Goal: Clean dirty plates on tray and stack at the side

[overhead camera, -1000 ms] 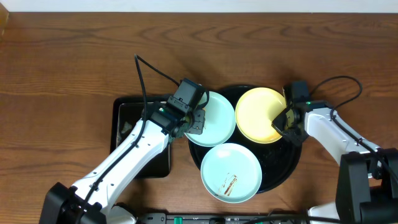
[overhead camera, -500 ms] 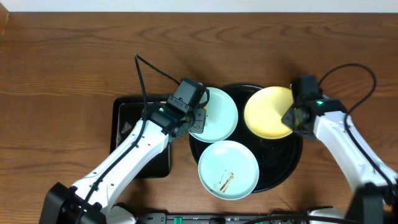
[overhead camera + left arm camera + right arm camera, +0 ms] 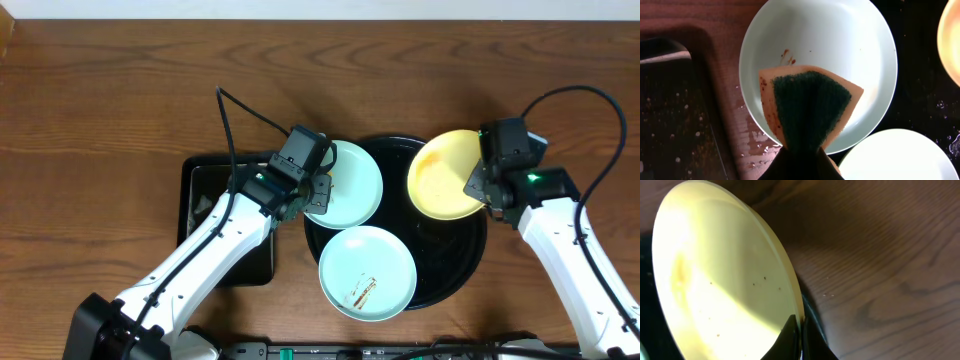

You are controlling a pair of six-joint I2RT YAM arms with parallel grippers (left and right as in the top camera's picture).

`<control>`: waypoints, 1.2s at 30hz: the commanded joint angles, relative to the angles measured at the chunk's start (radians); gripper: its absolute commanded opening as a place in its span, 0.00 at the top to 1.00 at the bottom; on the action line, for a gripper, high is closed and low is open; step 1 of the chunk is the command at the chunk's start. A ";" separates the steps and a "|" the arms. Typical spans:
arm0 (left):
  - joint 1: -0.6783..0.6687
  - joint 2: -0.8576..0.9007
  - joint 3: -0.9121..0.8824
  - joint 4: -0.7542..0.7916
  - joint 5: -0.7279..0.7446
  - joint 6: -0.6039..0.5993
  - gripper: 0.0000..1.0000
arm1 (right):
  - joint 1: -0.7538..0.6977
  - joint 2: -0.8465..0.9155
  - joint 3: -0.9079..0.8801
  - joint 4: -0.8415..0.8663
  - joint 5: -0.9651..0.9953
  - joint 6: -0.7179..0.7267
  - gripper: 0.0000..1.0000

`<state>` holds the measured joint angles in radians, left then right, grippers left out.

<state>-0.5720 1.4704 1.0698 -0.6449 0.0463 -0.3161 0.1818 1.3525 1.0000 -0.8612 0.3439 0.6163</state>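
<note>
Showing three plates on or above the tray [image 3: 452, 268], this view gives you the yellow plate [image 3: 440, 185] first: it hangs tilted over the tray's far right part, its right edge raised. The right gripper [image 3: 482, 190] is clamped on that raised edge, and in the right wrist view you see its fingers [image 3: 790, 336] pinching the rim of the yellow plate [image 3: 715, 290] with wood grain beyond it. Faint dark specks and a pale stain mark the plate's inner face. The left blue plate [image 3: 348, 185] sits at the tray's far left, overhanging the tray's rim toward the table [image 3: 100, 100]. Over this plate the left gripper [image 3: 312, 195] is closed on a sponge [image 3: 810, 107], orange with a dark green scouring face; in the left wrist view you see the sponge spread across the near half of the plate [image 3: 830, 40], with small brown flecks [image 3: 785, 52] just beside it. The front blue plate [image 3: 367, 273] lies flat on the tray's near edge, apart from both grippers, and carries a brown smear [image 3: 365, 292]. Just left of the tray stands a rectangular black tray [image 3: 212, 190], partly covered by the left arm.
</note>
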 commanded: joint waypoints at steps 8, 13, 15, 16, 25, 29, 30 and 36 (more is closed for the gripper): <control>0.004 -0.006 -0.008 0.034 0.014 -0.013 0.92 | 0.062 -0.012 0.031 -0.003 0.138 -0.127 0.99; 0.042 -0.010 -0.008 0.008 -0.057 -0.068 0.93 | 0.062 -0.013 0.034 -0.019 0.138 -0.132 0.99; 0.064 -0.013 -0.008 -0.011 -0.100 -0.092 0.92 | 0.062 -0.013 0.034 -0.023 0.138 -0.145 0.99; 0.079 -0.016 -0.008 -0.022 -0.119 -0.094 0.93 | 0.062 -0.013 0.034 -0.023 0.138 -0.149 0.98; 0.237 -0.075 -0.007 -0.130 -0.246 -0.154 0.93 | 0.062 -0.013 0.049 -0.021 0.165 -0.170 0.99; 0.302 -0.077 -0.008 -0.156 -0.240 -0.161 0.93 | 0.062 -0.013 0.114 -0.032 0.223 -0.197 0.99; 0.309 -0.077 -0.008 -0.159 -0.237 -0.161 0.93 | 0.062 -0.014 0.134 -0.034 0.238 -0.209 0.99; 0.322 -0.077 -0.008 -0.162 -0.230 -0.161 0.93 | 0.091 -0.013 0.294 -0.048 0.366 -0.389 0.99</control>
<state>-0.2539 1.4025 1.0698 -0.8047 -0.1646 -0.4683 0.2420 1.3525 1.2194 -0.9077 0.5961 0.3531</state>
